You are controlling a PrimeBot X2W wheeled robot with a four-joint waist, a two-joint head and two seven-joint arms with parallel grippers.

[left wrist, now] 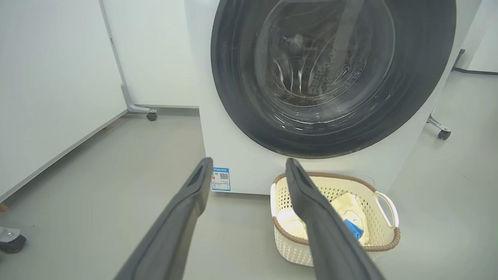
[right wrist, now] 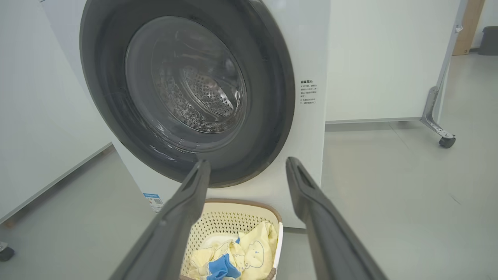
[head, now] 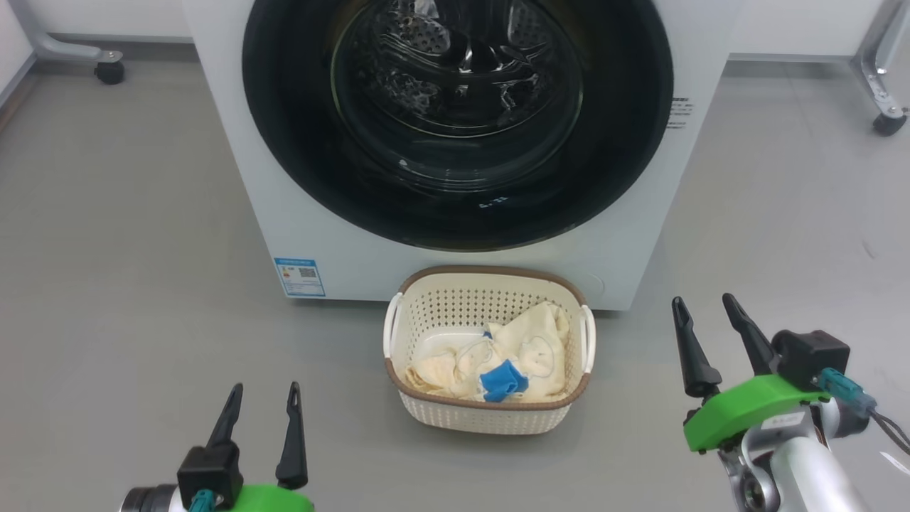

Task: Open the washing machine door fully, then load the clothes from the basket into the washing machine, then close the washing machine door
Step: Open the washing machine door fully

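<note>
Grey floor (head: 128, 249) is lying open on both sides of the washing machine (head: 234, 185). The washing machine door (head: 284, 142) is sitting shut, its black rim reaching near the cabinet's edges. The basket (head: 490, 421) is standing on the floor just before the machine, under the door. The clothes (head: 530, 341) are lying heaped inside it. The left pincer (head: 266, 387) and right pincer (head: 702, 299) are hovering released and empty, flanking the basket.

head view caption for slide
Open left claw and right claw face shut black-rimmed round glass door; cream perforated plastic basket holds pale yellow clothes.
</note>
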